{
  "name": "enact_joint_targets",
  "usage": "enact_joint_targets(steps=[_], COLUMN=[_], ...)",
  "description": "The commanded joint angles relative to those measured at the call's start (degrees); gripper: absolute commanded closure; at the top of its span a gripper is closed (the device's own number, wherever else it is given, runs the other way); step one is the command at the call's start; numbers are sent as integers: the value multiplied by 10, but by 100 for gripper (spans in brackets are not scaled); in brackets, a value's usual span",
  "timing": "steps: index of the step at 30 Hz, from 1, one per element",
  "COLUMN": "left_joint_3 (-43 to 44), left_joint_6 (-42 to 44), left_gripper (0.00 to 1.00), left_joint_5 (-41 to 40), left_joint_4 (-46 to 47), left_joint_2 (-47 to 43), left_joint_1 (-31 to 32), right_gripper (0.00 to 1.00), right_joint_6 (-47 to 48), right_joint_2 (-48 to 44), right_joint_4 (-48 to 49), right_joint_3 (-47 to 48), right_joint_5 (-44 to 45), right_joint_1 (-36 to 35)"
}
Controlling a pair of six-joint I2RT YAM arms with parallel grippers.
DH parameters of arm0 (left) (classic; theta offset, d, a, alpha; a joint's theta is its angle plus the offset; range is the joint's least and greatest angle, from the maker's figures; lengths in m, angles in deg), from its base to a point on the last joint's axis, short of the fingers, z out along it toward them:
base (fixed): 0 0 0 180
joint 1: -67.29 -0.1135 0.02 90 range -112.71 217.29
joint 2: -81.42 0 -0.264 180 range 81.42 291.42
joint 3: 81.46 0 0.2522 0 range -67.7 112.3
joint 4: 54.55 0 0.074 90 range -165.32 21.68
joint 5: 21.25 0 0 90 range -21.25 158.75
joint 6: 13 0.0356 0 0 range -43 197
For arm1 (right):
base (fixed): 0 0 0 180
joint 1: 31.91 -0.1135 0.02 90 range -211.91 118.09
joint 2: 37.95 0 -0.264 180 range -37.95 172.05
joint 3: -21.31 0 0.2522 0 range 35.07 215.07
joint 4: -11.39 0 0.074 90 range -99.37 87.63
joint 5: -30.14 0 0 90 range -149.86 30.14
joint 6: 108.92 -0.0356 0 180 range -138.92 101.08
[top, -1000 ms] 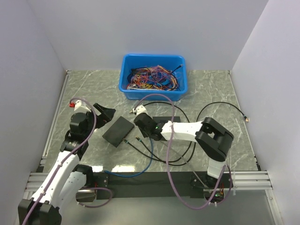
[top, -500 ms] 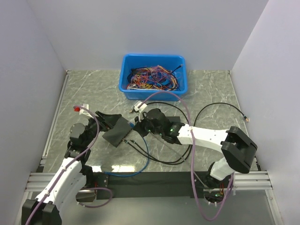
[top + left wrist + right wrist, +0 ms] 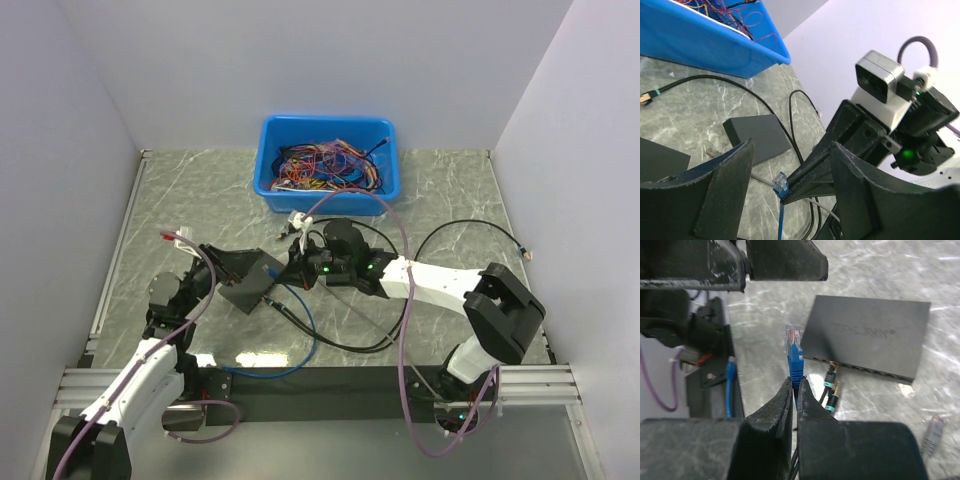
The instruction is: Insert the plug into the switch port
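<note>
The switch (image 3: 250, 286) is a flat dark charcoal box left of centre, and the right wrist view shows its lettered top (image 3: 867, 330). Its port row (image 3: 860, 369) runs along the near edge with two black cable plugs (image 3: 830, 387) loose beside it. My right gripper (image 3: 284, 270) is shut on the blue plug (image 3: 272, 271), held clear of the ports, tip pointing away from the jaws (image 3: 794, 347). My left gripper (image 3: 228, 265) is open at the switch's left end. In the left wrist view the blue plug (image 3: 779, 183) hangs between its fingers (image 3: 722, 190).
A blue bin (image 3: 330, 165) of tangled wires stands at the back. A plain black slab (image 3: 757, 135) lies behind my right arm. Black cables loop over the table to the right (image 3: 470, 225). The blue cable (image 3: 305, 335) trails toward the front rail.
Over the last second both grippers closed in on the switch from either side. The right arm stretched left with the blue plug. The left gripper swung right.
</note>
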Motion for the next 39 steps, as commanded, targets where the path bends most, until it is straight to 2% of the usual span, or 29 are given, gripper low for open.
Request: enact_joint_targets(steps=[1,25,32,39], left_joint_3=[-4,-1,2,4], left_joint_6=[-6,32,35,39], left_gripper=[33,43,60,87], left_joint_5=[27,18,7,1], left_joint_4=[58,45,41,39], left_joint_2=[0,40,41,49], left_joint_1=[2,53,61,68], right_gripper=[100,100,100,100], right_joint_6=[-30,-58,-63,-67], right_joint_2=[6,20,31,29], right_joint_4=[53,82,86,91], right_joint_3=[13,24,25,22], right_joint_5=[-68,-92,-95,-91], right_joint_1=[13,26,26,27])
